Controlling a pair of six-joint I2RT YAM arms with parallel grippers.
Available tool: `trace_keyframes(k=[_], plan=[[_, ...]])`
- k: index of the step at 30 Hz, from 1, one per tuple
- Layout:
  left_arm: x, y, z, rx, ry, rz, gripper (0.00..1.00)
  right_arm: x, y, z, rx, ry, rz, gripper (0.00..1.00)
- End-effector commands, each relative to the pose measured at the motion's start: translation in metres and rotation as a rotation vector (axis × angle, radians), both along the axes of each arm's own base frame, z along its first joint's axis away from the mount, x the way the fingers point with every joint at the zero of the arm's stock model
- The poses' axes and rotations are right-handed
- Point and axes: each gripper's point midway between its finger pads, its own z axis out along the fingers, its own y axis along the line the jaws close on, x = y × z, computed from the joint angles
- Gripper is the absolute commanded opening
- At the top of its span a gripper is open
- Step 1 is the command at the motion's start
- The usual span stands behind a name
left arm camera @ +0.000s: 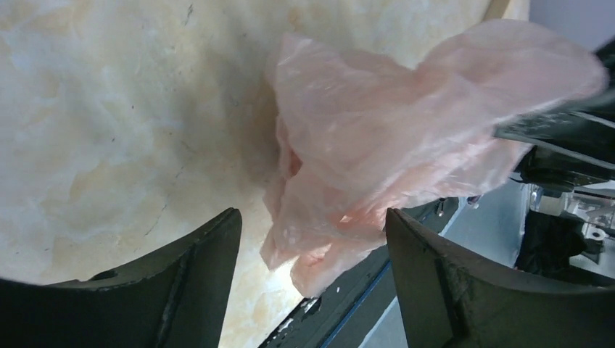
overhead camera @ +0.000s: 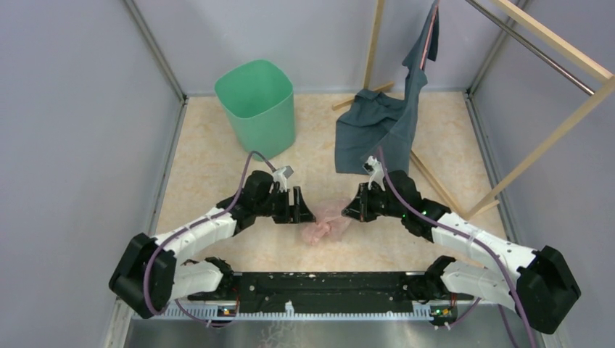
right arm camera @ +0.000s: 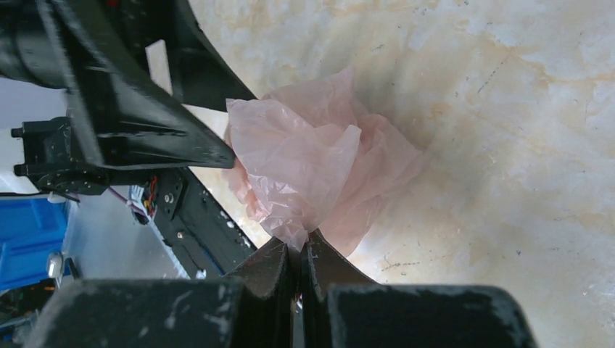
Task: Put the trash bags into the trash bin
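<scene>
The right gripper (right arm camera: 299, 250) is clamped on an edge of the crumpled pink trash bag (right arm camera: 312, 163), just ahead of its fingers. The left gripper (left arm camera: 312, 217) faces it, jaws spread wide, the bag just ahead. The green trash bin (overhead camera: 257, 101) stands well beyond the left gripper.

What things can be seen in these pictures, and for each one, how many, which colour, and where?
bag: one, pale pink, crumpled, near the front middle of the table, between the two pincers
bin: one, mint green, upright, far left of the table
garment: one, dark blue-grey, hanging from the frame at the far right, lower part on the table
frame: one, pale wood, far right
table: one, beige marbled, under everything
arms: two, white and black, at the near edge
left pincer: black, open, just left of the bag
right pincer: black, shut on an edge of the bag
</scene>
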Motion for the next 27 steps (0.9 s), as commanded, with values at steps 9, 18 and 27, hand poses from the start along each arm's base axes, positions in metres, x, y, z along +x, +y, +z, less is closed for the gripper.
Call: trace_keyframes(k=[9,18,27], plan=[[-0.011,0.000,-0.019,-0.033,0.039,0.002,0.17,0.013,-0.018,0.014,-0.045,-0.093,-0.081,0.00],[0.011,0.027,0.033,0.068,-0.206,0.082,0.00,0.019,-0.019,0.020,-0.074,-0.113,-0.087,0.00],[0.035,0.088,0.108,0.096,-0.460,0.440,0.00,0.028,-0.029,0.032,-0.184,-0.195,-0.110,0.00]])
